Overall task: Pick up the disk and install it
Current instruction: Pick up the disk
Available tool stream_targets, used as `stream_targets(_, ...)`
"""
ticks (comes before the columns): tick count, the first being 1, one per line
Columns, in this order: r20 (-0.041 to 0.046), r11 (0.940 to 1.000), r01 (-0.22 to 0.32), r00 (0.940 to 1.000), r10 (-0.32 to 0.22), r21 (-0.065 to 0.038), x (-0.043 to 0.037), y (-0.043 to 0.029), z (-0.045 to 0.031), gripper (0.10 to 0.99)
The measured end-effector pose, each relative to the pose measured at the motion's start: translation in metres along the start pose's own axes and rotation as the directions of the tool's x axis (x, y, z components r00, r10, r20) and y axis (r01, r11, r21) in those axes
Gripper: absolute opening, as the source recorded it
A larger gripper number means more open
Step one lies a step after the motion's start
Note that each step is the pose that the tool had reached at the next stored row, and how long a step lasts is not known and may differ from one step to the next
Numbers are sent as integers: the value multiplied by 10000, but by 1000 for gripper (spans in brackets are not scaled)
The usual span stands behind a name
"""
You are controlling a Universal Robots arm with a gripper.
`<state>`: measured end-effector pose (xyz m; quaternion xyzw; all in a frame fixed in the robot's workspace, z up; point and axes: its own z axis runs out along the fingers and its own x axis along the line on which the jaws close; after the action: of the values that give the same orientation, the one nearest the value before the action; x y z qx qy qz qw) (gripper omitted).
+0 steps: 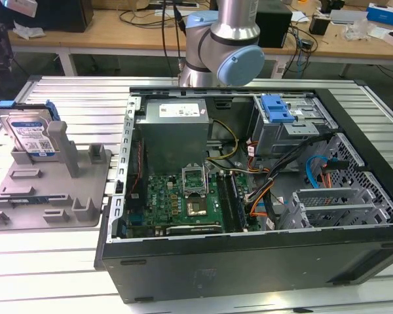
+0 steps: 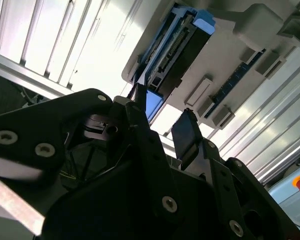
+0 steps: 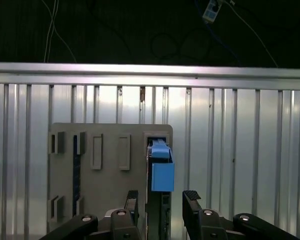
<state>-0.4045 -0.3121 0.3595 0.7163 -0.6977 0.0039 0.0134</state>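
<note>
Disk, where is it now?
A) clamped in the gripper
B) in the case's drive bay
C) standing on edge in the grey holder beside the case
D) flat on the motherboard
C: the disk stands on edge in the grey holder, on the exterior view's left of the open computer case. In the first wrist view the gripper is open.

The disk (image 3: 162, 176) stands on edge in a slot of the holder tray (image 3: 110, 185), just ahead of the gripper (image 3: 162, 200), lined up with the gap between its parted fingers (image 3: 191, 199). The tray lies on the slatted table (image 3: 240, 150).
</note>
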Motion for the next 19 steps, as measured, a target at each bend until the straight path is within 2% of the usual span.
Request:
stream_targets(12,1,10000,-6,10000,6,4,-1,1,30,482)
stream_targets(19,1,10000,-6,10000,6,3,-2,15,78,482)
